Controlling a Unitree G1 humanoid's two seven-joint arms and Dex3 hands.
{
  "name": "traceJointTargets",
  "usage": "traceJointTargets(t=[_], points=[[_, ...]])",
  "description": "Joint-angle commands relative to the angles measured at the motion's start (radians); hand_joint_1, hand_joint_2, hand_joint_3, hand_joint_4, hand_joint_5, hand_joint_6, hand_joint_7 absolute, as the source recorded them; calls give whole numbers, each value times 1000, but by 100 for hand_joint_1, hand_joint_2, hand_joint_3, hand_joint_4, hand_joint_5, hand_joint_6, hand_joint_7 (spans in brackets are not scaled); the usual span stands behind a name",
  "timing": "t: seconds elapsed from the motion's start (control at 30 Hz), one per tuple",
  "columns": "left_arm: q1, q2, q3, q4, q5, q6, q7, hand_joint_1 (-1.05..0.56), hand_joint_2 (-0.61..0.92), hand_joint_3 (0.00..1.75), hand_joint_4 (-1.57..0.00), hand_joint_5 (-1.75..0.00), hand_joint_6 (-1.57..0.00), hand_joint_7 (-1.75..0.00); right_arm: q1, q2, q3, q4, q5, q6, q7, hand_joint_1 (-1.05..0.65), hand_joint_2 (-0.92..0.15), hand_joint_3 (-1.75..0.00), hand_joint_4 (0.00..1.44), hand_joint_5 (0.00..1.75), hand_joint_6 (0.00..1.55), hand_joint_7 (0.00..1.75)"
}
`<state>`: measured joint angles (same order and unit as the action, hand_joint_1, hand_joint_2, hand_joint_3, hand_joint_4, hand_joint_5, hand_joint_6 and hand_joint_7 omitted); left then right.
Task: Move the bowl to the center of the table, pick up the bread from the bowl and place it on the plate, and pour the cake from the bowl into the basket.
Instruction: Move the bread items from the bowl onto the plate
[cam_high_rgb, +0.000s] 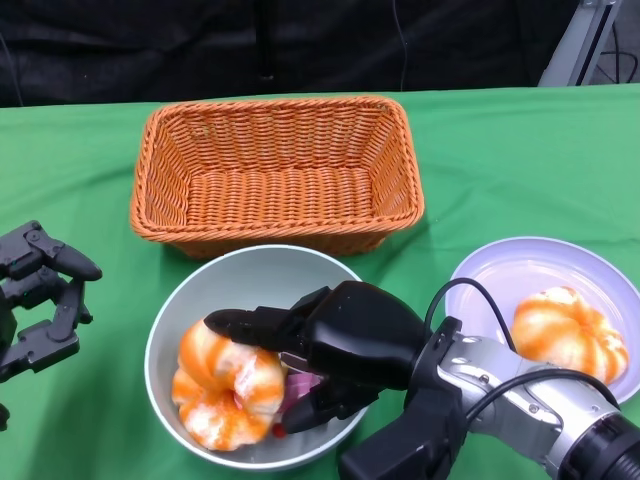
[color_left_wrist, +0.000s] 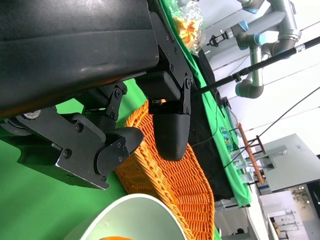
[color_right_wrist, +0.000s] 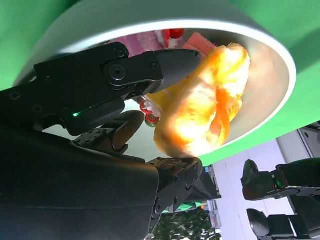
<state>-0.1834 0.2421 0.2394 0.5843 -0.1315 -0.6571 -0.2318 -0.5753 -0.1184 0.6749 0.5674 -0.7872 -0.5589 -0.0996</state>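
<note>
Head view shows a pale bowl (cam_high_rgb: 170, 330) on the green tablecloth (cam_high_rgb: 80, 180), just in front of the woven orange basket (cam_high_rgb: 277, 170), their rims almost touching. Inside the bowl lies an orange-and-white bread (cam_high_rgb: 225, 385), and a bit of pink and red cake (cam_high_rgb: 298, 388) peeks out beside it, mostly hidden under the right hand (cam_high_rgb: 320, 350). That hand reaches into the bowl with its fingers (cam_high_rgb: 245, 322) lying over the top of the bread and another finger down beside the cake; the right wrist view shows the fingers (color_right_wrist: 165, 65) spread on either side of the bread (color_right_wrist: 205, 110), close around it, but whether they actually press on it I cannot tell. To the right of the bowl stands a white plate (cam_high_rgb: 500, 270) carrying a second orange-and-white bread (cam_high_rgb: 568, 332). The left hand (cam_high_rgb: 40, 300) hovers left of the bowl, apart from it, fingers nearly closed and holding nothing; the left wrist view shows its fingers (color_left_wrist: 170, 130) above the basket's wall (color_left_wrist: 170, 180) with the bowl's rim (color_left_wrist: 135, 205) nearby.
</note>
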Motion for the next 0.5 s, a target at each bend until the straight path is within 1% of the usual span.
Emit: traceJointTargets(t=[0.03,0.17,0.33,0.43,0.5], points=[[-15,18,8,9,-13,0,-6,4,67,101,-77,-169,-71,-139,-9,-3,8,15,-5,-18,-2,-68,-92,-17,67,1,30,1],[-16,17,9,11,-20,2,-13,3,67,101,-77,-169,-71,-140,-10,-2,5,10,-2,-8,13,-68,-92,-19,65,0,30,0],[-19,19,6,17,-8,-6,-3,2,66,100,-77,-170,-71,-139,-13,4,5,30,-13,-8,-21,-67,-92,-18,66,1,30,0],[-21,18,6,20,-11,-9,-5,3,65,101,-78,-169,-72,-139,-16,3,8,32,-17,-6,-22,-66,-92,-19,66,1,29,0],[-23,18,6,24,-14,-11,-8,3,65,102,-77,-169,-72,-138,-18,4,8,35,-15,-7,-19,-65,-92,-22,66,0,31,1]])
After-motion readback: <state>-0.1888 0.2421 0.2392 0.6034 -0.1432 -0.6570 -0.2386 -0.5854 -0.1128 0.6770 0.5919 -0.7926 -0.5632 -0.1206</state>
